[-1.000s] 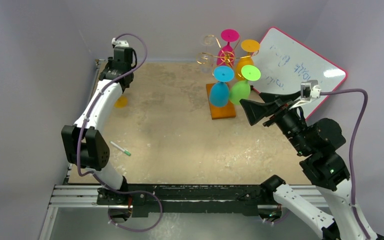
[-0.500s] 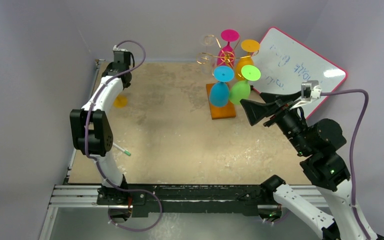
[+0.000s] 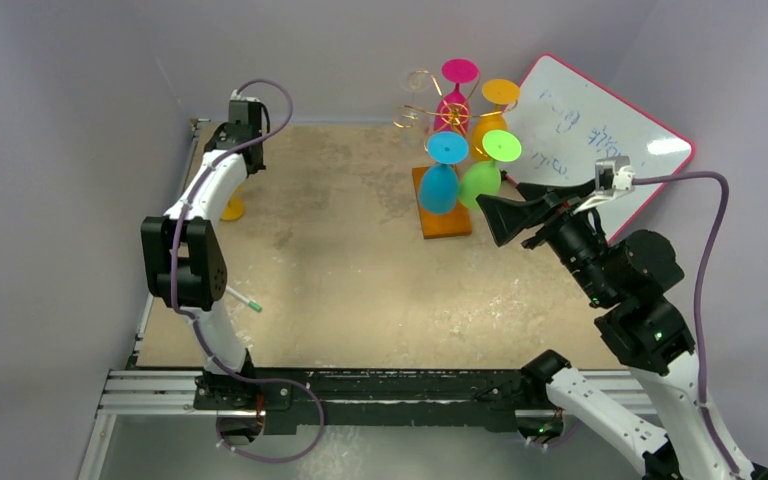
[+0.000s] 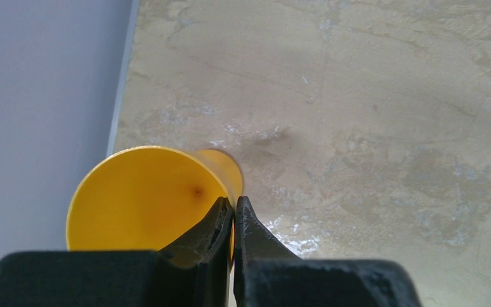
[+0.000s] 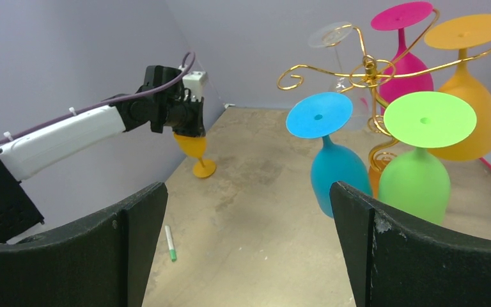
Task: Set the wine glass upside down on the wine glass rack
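The left claw (image 4: 234,208) is clamped on the rim of the yellow wine glass (image 4: 140,198), at the counter's (image 4: 371,115) left edge, far from the wine glass rack (image 3: 445,215). So thin a hold may be lost during inversion. The right claw (image 5: 248,192) gapes empty.

The wine glass (image 4: 140,198) is plain yellow, the table (image 3: 360,260) mottled beige with pale patches, the rack (image 5: 364,70) gold wire on an orange-brown base, bearing a pink glass (image 5: 404,57), an orange glass (image 5: 463,109), a blue glass (image 5: 335,173) and a green glass (image 5: 415,185), the whiteboard (image 3: 580,120) white with a pink frame, and the pen (image 3: 241,297) white with a green tip.
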